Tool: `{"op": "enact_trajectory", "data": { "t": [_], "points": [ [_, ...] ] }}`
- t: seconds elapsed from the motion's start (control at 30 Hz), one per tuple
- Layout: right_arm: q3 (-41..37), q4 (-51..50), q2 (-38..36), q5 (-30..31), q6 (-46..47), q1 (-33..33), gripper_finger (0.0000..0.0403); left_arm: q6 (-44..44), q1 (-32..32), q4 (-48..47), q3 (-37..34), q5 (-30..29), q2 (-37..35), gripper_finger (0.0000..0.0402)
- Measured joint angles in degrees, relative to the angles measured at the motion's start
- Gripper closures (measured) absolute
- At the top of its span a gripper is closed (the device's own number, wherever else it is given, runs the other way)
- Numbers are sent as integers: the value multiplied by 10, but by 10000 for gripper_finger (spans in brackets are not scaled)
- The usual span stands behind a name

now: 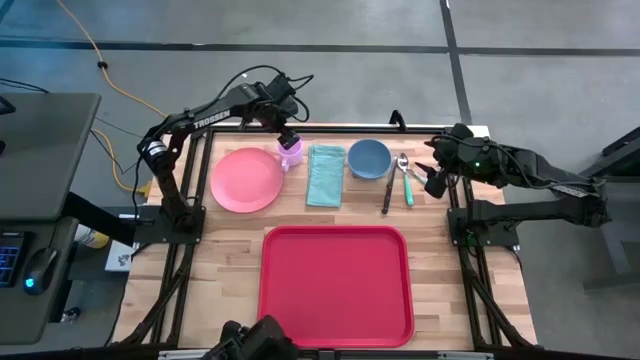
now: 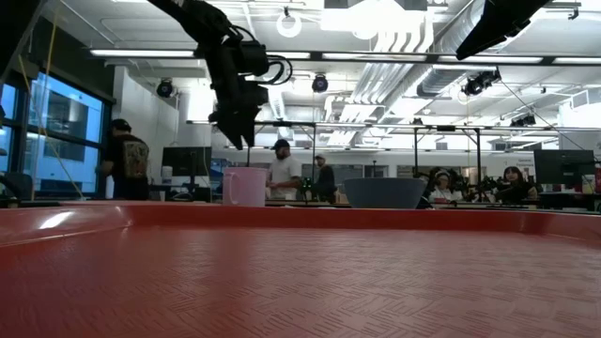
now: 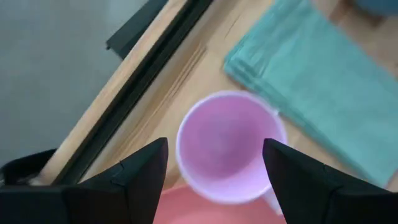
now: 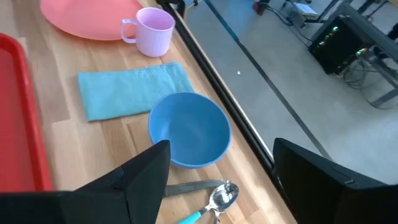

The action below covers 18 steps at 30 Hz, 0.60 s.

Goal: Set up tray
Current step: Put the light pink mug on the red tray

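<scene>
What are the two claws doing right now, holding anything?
Left gripper: open, hovering above the small pink plastic mug, holding nothing.
Right gripper: open, empty, to the right of the round blue bowl.

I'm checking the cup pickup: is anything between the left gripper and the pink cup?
Nothing visible. The left gripper hangs open directly above the pink cup, fingers either side of its rim. The pink plate and teal napkin lie beside the cup, not over it.
</scene>
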Motion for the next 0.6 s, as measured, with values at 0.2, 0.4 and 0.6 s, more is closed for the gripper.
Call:
{"op": "enact_trajectory", "data": {
  "t": [0.2,0.4,0.6],
  "points": [
    [0,0,0,-19,-2,0,137,-12,1,-11,0,-10,37,108],
    [0,0,0,-27,-4,0,137,-12,3,-14,0,-66,62,108],
    [0,0,0,-33,-1,0,137,-7,10,-13,0,-73,64,108]
  ]
}}
